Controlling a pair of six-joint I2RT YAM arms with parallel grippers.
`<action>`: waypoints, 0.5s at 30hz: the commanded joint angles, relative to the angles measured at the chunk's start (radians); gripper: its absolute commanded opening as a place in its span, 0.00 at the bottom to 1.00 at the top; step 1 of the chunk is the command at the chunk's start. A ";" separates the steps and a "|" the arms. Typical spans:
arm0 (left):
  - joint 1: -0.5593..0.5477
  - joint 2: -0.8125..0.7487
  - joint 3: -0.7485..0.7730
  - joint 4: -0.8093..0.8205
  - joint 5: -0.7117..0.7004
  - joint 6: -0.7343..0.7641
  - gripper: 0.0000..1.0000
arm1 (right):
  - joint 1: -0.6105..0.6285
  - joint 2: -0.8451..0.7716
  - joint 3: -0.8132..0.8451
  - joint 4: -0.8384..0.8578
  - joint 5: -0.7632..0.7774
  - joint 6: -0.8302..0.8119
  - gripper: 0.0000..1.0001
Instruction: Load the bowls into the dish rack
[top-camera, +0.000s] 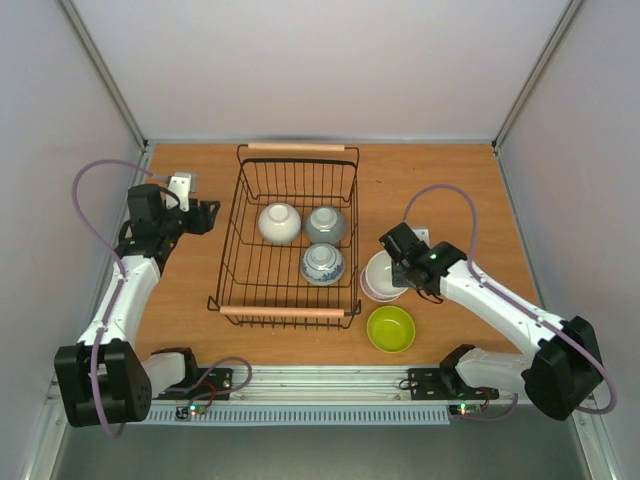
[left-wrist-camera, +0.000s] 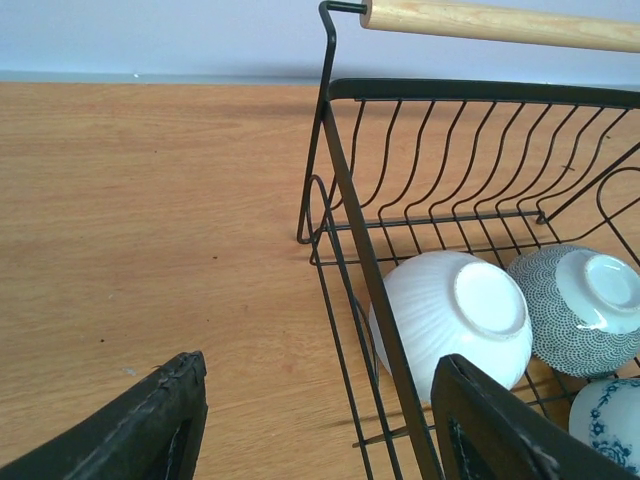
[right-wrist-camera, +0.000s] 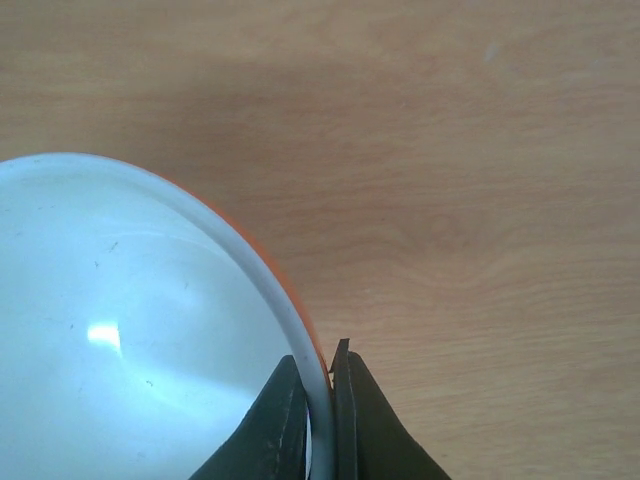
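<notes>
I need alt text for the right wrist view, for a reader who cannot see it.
The right gripper is shut on the rim of a bowl, white inside with orange along its outer edge. The bowl fills the lower left; the wooden table lies behind it.

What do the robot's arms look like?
The left arm and right arm match: white tubes with chunky black joints. A thin purple cable loops along each. Their fingers are flat, black wedges. Tiny red and green lights glow too.
</notes>
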 joint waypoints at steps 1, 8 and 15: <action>0.002 0.000 0.001 0.055 0.026 -0.005 0.63 | -0.004 -0.077 0.119 -0.080 0.139 -0.010 0.01; 0.002 -0.039 0.000 0.037 0.106 0.002 0.63 | -0.002 -0.104 0.341 -0.089 0.177 -0.071 0.01; -0.008 -0.048 -0.002 -0.002 0.411 0.058 0.63 | 0.065 0.018 0.481 0.021 0.095 -0.130 0.01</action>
